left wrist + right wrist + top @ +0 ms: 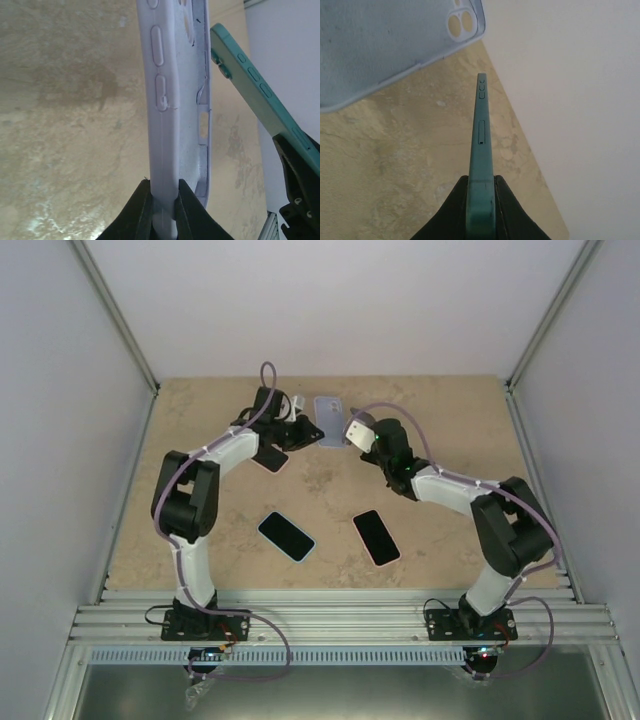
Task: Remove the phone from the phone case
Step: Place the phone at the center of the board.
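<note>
- The left gripper (164,186) is closest to its own camera. Its two fingers are pressed onto the bottom edge of the case (175,75), which stands on edge and runs straight away from them.
- The table (450,540) lies below both held things. Neither seems to rest on it, and both hang clear of it.
- The case is empty: the left wrist view looks into its bare hollow, with button bumps along the near wall.
- The phone (481,135) is already out of the case. The right gripper (481,184) pinches its lower end, and its long axis points away from the fingers, edge-on to that camera.
- What matters for the next move is that the phone lies to the right of the case, near it but apart. It leans so that its far end comes closest to the case.
- Each arm holds its own piece, so what probably remains is to set the two down well apart.
- The left wrist view shows the gap between the phone and the case. The right wrist view shows the case's inside and its camera cut-out.
- Only the top view shows the other phones on the table. Two lie nearer the arm bases (286,536) (376,537), and a third (272,459) is partly under the left arm.
</note>
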